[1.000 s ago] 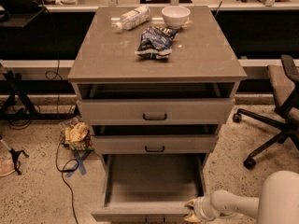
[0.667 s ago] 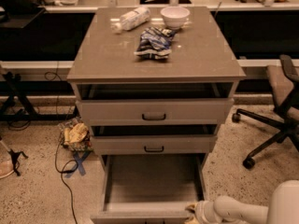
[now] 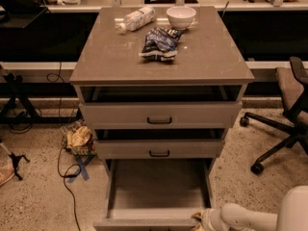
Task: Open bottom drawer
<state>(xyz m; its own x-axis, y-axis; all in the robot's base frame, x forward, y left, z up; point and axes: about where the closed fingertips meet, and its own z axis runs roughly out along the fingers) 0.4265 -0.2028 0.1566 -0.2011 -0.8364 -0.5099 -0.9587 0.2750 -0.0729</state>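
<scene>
Bottom drawer: grey-beige, the lowest of the cabinet's three, stands pulled well out towards the camera. Its flat floor is open to view, and its side walls run straight back beneath the middle front. The front panel lies level along the lower edge of the view. The gripper sits at that panel's right end.

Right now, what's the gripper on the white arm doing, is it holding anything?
Gripper: low at the front edge of the pulled-out grey-beige bottom drawer; slightly open; whether it is holding anything cannot be told.
</scene>
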